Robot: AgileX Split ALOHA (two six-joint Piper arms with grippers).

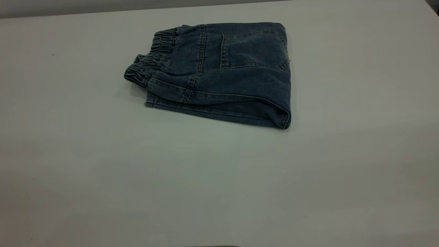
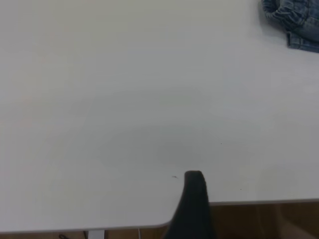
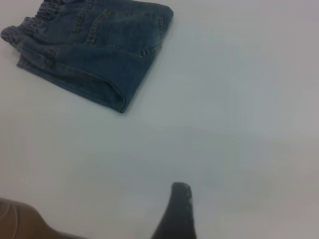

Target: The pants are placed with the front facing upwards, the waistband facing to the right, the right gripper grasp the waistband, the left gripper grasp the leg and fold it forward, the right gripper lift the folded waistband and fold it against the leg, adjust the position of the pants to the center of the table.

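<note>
The blue denim pants (image 1: 233, 82) lie folded into a compact rectangle on the white table (image 1: 219, 178), toward its far side. The square back pocket (image 1: 253, 48) faces up. The gathered waistband (image 1: 147, 63) is at the bundle's left end, and the fold is at its right. Neither gripper appears in the exterior view. Only a black tip of the left gripper (image 2: 194, 199) shows, near the table's edge, with the pants (image 2: 296, 22) far off. A black tip of the right gripper (image 3: 178, 209) hangs over bare table, well apart from the pants (image 3: 94, 50). Nothing is held.
The table's front edge (image 2: 259, 202) runs close to the left gripper, with brown floor beyond it. A brown patch (image 3: 20, 221) shows past the table's corner in the right wrist view. Bare table surrounds the pants.
</note>
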